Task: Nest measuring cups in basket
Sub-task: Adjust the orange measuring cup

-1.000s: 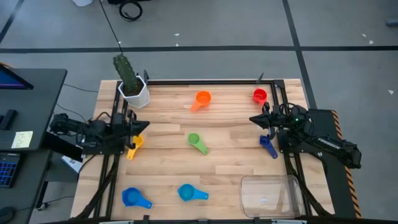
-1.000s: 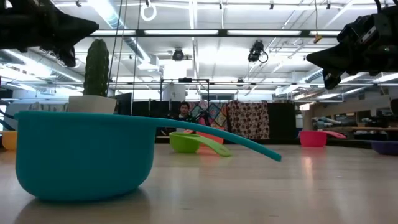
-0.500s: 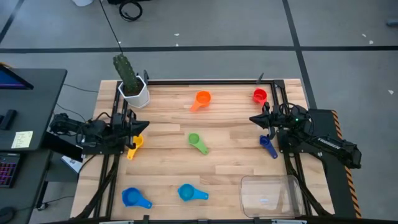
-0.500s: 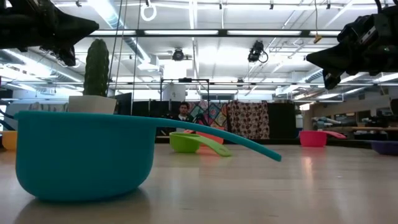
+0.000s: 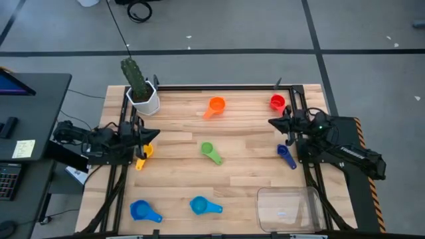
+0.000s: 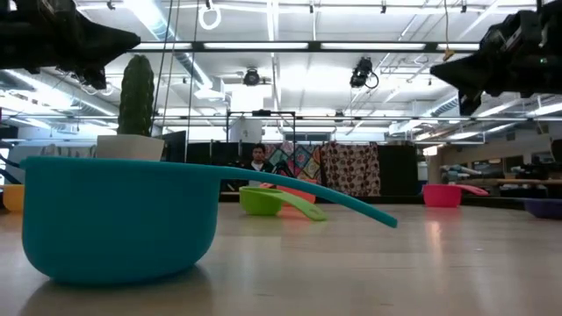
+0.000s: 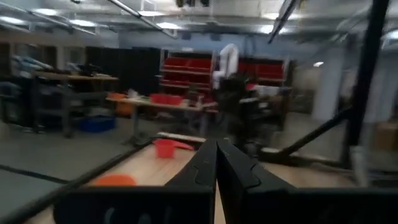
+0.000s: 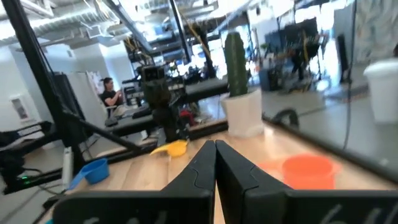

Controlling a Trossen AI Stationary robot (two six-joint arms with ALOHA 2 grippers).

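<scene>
Seven small round plastic measuring cups [image 5: 211, 152] lie scattered singly across the wooden bench [image 5: 246, 179], none yet in the clear rectangular plastic basket [image 5: 287, 207] at its near right corner. I'd open my right gripper [image 5: 271, 123], now pinched shut and empty at the right edge, then drop onto the nearby dark blue cup [image 5: 286, 156]; the left gripper [image 5: 154, 134] waits shut at the left edge.

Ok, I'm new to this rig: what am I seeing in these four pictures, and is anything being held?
Two robot arms work at a wooden table. One picture looks straight down, one sits at tabletop level, and two ride on the arms' wrists. The left gripper and right gripper hover at opposite table edges, both shut and holding nothing. Scattered on the table are measuring cups: orange, red, green, yellow, dark blue and two light blue. The clear basket sits empty in a front corner; a potted cactus stands at the back.
</scene>
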